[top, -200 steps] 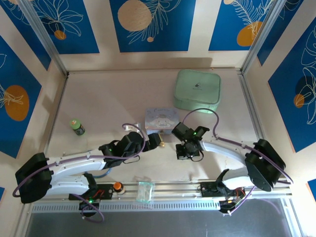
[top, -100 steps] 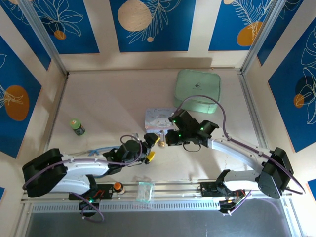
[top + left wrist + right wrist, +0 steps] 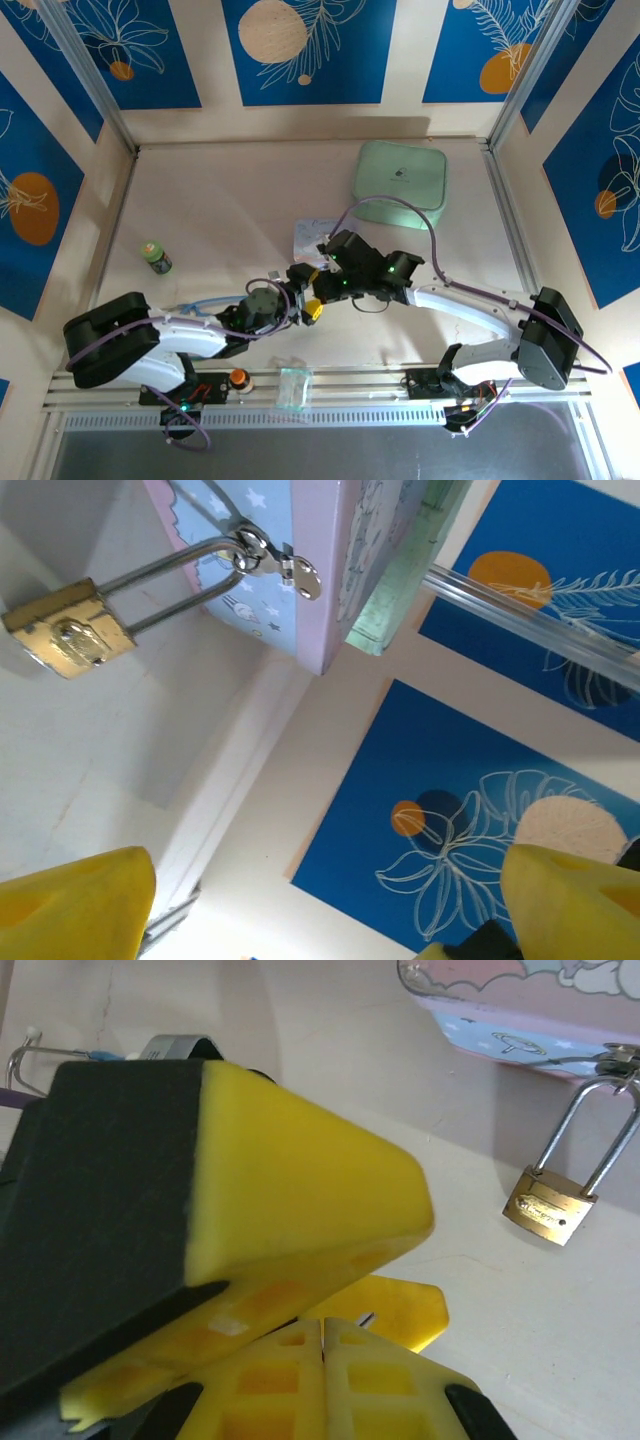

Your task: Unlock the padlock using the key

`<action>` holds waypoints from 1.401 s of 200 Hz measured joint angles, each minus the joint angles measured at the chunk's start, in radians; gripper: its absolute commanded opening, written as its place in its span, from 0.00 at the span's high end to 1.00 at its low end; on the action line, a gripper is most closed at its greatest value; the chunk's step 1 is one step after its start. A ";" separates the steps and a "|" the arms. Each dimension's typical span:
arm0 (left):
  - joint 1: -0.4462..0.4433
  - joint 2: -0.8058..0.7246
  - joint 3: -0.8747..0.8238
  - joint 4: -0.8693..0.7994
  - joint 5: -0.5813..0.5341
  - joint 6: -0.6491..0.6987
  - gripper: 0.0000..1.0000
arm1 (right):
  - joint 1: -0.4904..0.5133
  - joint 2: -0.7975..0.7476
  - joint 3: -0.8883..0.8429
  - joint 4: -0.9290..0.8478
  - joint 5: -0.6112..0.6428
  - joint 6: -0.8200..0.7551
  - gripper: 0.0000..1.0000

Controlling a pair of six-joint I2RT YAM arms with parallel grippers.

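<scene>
The brass padlock point(image 3: 68, 630) point(image 3: 548, 1210) rests on the table, its silver shackle point(image 3: 170, 575) hooked through the hasp of the pale blue tin point(image 3: 300, 540) point(image 3: 312, 233). My left gripper point(image 3: 325, 895) point(image 3: 312, 293) is wide open and holds nothing, with the padlock ahead of it to its left. One of its yellow fingers point(image 3: 290, 1170) looms large in the right wrist view. My right gripper point(image 3: 323, 1355) point(image 3: 324, 282) is shut, and a thin dark sliver, the key point(image 3: 366, 1318), pokes out between its pads. The padlock lies to its upper right.
A mint green case point(image 3: 400, 182) sits at the back right. A small green-capped bottle point(image 3: 154, 257) stands at the left. An orange knob point(image 3: 238, 377) and a clear plastic bag point(image 3: 293, 388) are on the front rail. Both arms crowd the space before the tin.
My right gripper has swung left, from right of the tin to just in front of it beside the left gripper. The left gripper has moved slightly right and turned.
</scene>
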State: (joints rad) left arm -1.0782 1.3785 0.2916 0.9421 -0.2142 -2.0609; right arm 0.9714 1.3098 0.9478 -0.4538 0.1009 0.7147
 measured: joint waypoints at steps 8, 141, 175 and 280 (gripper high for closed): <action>0.000 0.000 -0.003 0.016 -0.006 -0.006 0.25 | 0.011 0.006 -0.001 0.006 -0.001 0.000 1.00; 0.000 -0.223 -0.021 -0.235 -0.038 0.006 0.66 | 0.049 0.002 -0.019 0.068 -0.024 0.000 1.00; 0.000 -0.224 -0.021 -0.270 -0.037 0.028 0.71 | 0.048 0.002 -0.019 0.059 -0.022 0.000 1.00; -0.002 -0.277 -0.018 -0.424 -0.038 0.054 0.89 | 0.048 0.001 -0.019 0.056 -0.011 0.000 1.00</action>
State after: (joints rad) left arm -1.0801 1.1015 0.2741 0.5182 -0.2520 -2.0068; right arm 1.0191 1.3109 0.9291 -0.3973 0.0895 0.7147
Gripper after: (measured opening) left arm 0.114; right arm 0.042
